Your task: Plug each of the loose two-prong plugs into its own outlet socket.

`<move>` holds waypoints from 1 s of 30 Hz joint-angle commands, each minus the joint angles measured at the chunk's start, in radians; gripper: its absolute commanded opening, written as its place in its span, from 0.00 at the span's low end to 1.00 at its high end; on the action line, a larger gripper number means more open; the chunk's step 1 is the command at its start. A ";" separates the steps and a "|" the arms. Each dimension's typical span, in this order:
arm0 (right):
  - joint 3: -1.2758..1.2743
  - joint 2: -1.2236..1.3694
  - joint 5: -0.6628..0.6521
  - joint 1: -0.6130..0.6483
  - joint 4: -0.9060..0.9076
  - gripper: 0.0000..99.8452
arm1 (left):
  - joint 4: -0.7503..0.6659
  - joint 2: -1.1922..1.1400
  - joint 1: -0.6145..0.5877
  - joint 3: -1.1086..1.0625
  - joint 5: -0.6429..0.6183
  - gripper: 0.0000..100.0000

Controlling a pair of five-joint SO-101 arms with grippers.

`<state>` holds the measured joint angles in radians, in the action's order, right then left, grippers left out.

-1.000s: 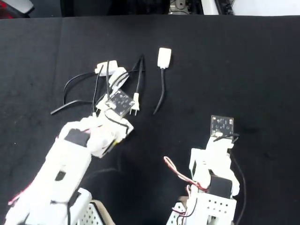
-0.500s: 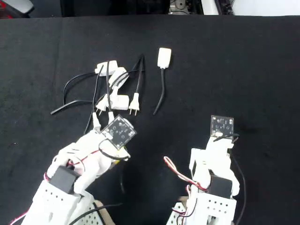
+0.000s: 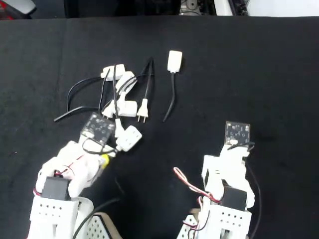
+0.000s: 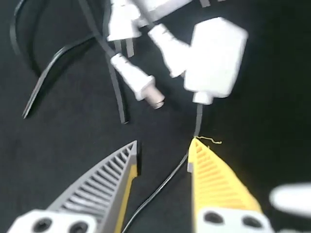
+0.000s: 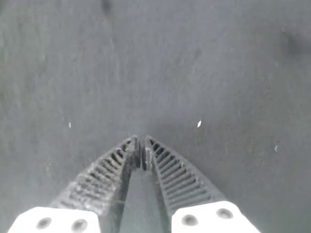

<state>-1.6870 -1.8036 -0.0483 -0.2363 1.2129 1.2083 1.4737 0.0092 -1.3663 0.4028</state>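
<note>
- Left end effector (image 4: 163,145): spread, a black cord (image 4: 165,180) lying between its tips.
- Outlet socket (image 3: 128,138): white, left of the counter (image 3: 279,74) centre, just beyond that end effector.
- Loose plugs (image 3: 143,108): tangled, farther back.
- Second socket (image 3: 174,59): near the far edge.
- Right end effector (image 5: 141,148): pressed together.

The white square socket block (image 4: 214,60) is blurred. Beside it, a white two-prong plug (image 4: 120,22) is cut off by the edge; whether a second plug (image 4: 167,51) is seated in it cannot be told.

Robotics lab bench: black-covered table (image 3: 279,64), exposed arm wiring (image 3: 187,181), equipment clutter (image 3: 199,6) behind.
</note>
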 commanded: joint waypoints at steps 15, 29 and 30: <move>0.302 0.252 0.032 0.302 -0.123 0.03 | 0.008 0.336 -0.308 -0.240 -0.031 0.19; 0.863 1.279 0.381 0.612 -0.394 0.03 | 0.003 0.350 -0.318 -0.268 -0.029 0.19; 0.901 1.346 0.397 0.621 -0.410 0.03 | 0.003 0.350 -0.318 -0.269 -0.028 0.19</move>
<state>-0.9321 -0.6575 0.2969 0.3422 0.8539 1.2098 1.8190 -0.2977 -1.6410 0.3828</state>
